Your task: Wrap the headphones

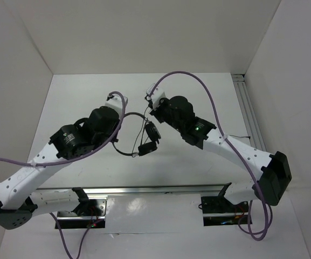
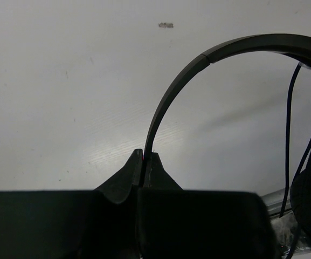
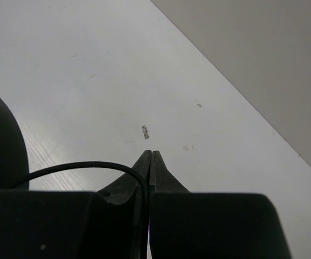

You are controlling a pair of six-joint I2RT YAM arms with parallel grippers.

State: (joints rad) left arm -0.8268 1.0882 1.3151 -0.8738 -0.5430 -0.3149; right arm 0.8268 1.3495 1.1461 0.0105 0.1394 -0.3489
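Above the table's (image 1: 74, 102) middle, the left gripper (image 2: 144, 157) clamps the headphones (image 1: 151, 132) by the headband (image 2: 209, 53), steadying them, while the right gripper (image 3: 149, 156) pinches the cord (image 3: 80, 164), apparently for winding.

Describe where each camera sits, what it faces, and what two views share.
Top external: overhead from behind, facing down at table, headphones; left arm, right arm show.
Left wrist: on-arm, faces along left gripper, shut on headband.
Right wrist: on-arm, faces along right gripper, shut on cord.
Shared: top and left wrist both show the headband.
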